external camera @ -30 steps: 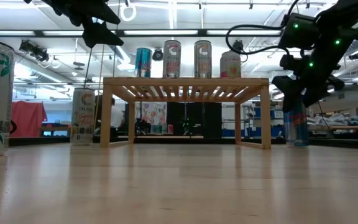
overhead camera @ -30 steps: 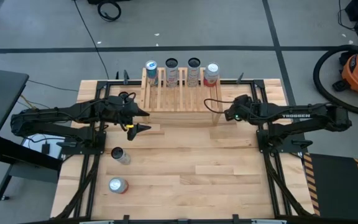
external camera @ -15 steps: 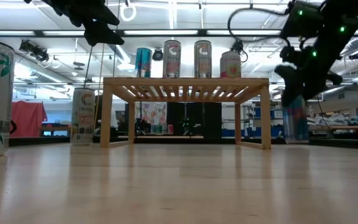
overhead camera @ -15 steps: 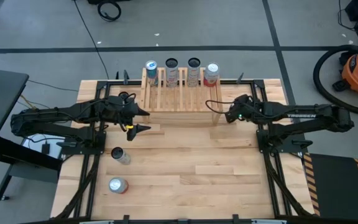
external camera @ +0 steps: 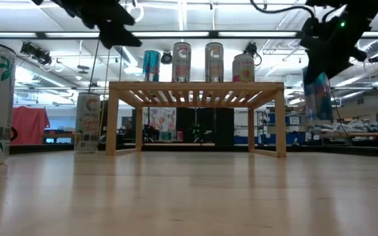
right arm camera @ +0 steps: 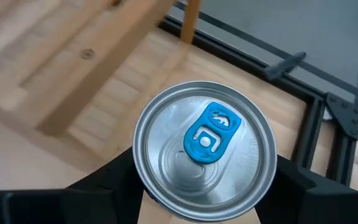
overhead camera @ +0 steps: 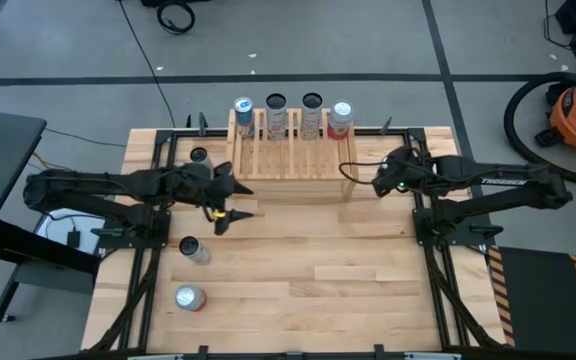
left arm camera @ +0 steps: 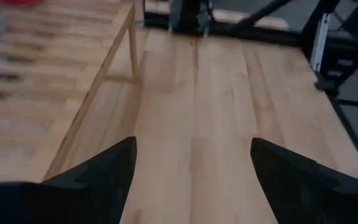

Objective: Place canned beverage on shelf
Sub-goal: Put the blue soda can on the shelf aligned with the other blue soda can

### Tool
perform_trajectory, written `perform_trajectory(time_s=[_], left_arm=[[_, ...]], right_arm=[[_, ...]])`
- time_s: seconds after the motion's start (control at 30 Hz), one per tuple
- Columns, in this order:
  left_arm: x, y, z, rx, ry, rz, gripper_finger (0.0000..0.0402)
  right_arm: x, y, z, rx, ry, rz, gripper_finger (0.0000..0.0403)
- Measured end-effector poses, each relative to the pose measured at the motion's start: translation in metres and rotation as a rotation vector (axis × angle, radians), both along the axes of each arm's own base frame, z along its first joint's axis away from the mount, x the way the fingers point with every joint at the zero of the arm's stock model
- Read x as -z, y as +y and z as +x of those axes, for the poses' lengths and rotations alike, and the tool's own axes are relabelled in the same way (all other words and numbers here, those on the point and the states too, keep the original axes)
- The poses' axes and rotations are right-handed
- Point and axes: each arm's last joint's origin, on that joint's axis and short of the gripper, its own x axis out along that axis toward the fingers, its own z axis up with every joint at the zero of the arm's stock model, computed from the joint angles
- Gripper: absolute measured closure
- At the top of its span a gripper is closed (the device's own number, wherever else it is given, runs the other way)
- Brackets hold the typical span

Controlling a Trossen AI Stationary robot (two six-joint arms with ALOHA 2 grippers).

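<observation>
Beside the right end of the shelf (overhead camera: 290, 150), you will find the right hand (overhead camera: 390, 168) pinching a canned beverage (right arm camera: 205, 146) by its sides, lifted clear of the worktop (overhead camera: 298, 270). From the right wrist view you look down on the can's silver lid and blue pull tab, with both dark fingers (right arm camera: 107, 182) pressed against the body. From the low view the can (external camera: 317, 97) hangs just outside the shelf's right leg, its base above the worktop and its top above the upper tier. Four cans (overhead camera: 291, 115) stand in a row on the shelf's back tier. Your left hand (overhead camera: 226, 200) is spread and empty, raised near the shelf's left front corner. Two further cans (overhead camera: 192, 273) stand on the worktop at front left.
</observation>
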Motion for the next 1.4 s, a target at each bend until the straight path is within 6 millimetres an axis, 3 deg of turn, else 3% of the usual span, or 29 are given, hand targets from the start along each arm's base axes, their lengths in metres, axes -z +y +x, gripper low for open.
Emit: perform_trajectory(time_s=[0.27, 0.57, 0.73, 0.97, 1.4], left_arm=[[0.015, 0.003, 0.038, -0.095, -0.071, 0.045, 0.0083], [0.028, 0.0, 0.073, -0.087, -0.207, 0.024, 0.0083], [0.034, -0.001, 0.08, -0.083, -0.224, 0.022, 0.0083], [0.035, -0.001, 0.084, -0.082, -0.251, 0.02, 0.0083], [0.049, -0.003, 0.1, -0.084, -0.288, -0.007, 0.0083]], right_arm=[[-0.03, 0.016, 0.005, -0.115, -0.118, -0.006, 0.0164], [-0.035, 0.03, 0.032, -0.207, -0.242, -0.008, 0.0164], [-0.035, 0.038, 0.049, -0.257, -0.288, -0.018, 0.0164], [-0.053, 0.049, 0.067, -0.303, -0.306, -0.031, 0.0164], [-0.062, 0.077, 0.133, -0.438, -0.235, -0.073, 0.0164]])
